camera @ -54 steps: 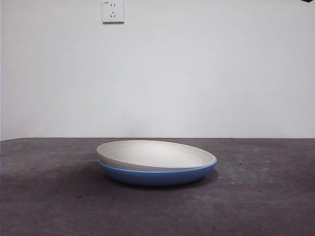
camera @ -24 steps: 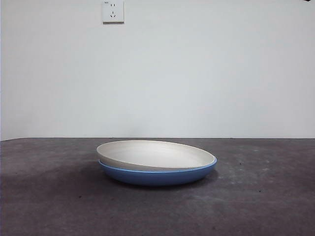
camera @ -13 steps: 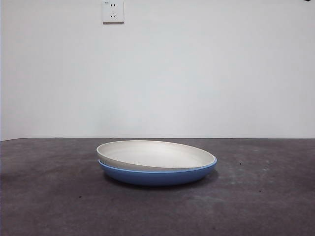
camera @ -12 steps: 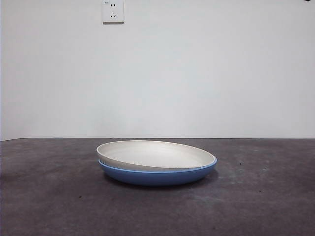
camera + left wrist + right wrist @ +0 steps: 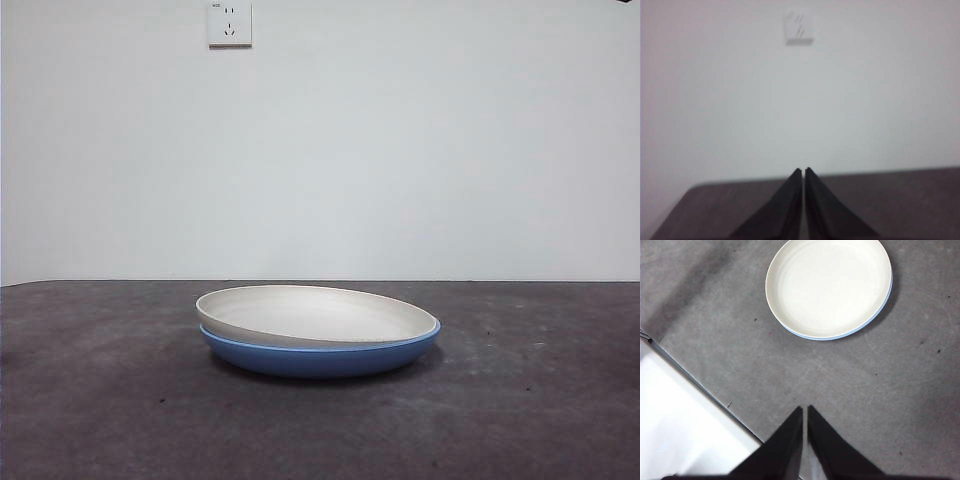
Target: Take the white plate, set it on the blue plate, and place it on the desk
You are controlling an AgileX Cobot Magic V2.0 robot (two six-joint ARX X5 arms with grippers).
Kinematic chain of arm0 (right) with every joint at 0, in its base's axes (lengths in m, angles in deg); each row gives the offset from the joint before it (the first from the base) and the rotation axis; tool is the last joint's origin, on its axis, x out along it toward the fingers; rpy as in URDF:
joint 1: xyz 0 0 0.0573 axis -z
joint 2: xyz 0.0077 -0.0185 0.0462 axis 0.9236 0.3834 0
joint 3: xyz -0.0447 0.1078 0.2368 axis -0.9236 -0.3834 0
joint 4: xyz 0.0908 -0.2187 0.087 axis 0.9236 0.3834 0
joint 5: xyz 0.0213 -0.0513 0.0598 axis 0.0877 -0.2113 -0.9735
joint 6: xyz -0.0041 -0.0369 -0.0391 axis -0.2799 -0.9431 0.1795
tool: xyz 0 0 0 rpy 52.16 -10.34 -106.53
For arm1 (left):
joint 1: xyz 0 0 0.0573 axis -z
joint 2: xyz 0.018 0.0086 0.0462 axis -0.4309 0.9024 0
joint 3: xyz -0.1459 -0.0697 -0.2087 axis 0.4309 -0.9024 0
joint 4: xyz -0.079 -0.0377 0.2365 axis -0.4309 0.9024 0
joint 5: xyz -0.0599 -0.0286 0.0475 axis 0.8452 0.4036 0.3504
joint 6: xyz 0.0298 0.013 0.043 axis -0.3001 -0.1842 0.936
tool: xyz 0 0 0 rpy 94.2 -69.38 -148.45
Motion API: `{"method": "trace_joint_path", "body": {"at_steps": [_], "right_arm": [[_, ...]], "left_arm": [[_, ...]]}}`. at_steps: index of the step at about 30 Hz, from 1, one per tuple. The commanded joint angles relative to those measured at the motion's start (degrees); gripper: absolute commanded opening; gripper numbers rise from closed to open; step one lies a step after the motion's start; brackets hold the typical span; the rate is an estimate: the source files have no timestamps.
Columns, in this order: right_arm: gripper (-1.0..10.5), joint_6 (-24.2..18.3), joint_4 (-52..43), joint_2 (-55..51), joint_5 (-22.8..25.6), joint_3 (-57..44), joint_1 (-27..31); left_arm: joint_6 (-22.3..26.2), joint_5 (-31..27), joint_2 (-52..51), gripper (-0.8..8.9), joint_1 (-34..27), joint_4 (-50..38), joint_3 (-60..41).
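A white plate [image 5: 315,313] sits nested inside a blue plate [image 5: 320,357], slightly tilted, on a dark grey desk [image 5: 100,400]. The stacking step looks done; whether anything remains is unclear. The right gripper [image 5: 804,412] hangs high above the desk, well apart from the plates, jaws pressed together and empty. The left gripper [image 5: 803,173] faces a pale wall, jaws also together and empty. Most of the blue plate is hidden beneath the white one. The left wrist view is blurred.
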Motion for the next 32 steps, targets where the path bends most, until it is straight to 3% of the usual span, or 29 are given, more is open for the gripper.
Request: {"method": "trace_joint_path", "body": {"at_steps": [1,12,32], "right_arm": [[0.1,-0.48,-0.46,0.31,-0.02,1.09,-0.39],[0.1,-0.48,-0.46,0.31,-0.02,1.09,-0.39],[0.1,-0.48,-0.46,0.31,-0.02,1.09,-0.39]], "left_arm": [[0.24,0.07,-2.27,0.10,-0.81,-0.68,-4.26],[-2.01,-0.09,-10.75,0.10,-1.84,3.08,-16.48],[-2.56,-0.35,-14.16,0.10,-1.97,13.00,-22.23]]}}
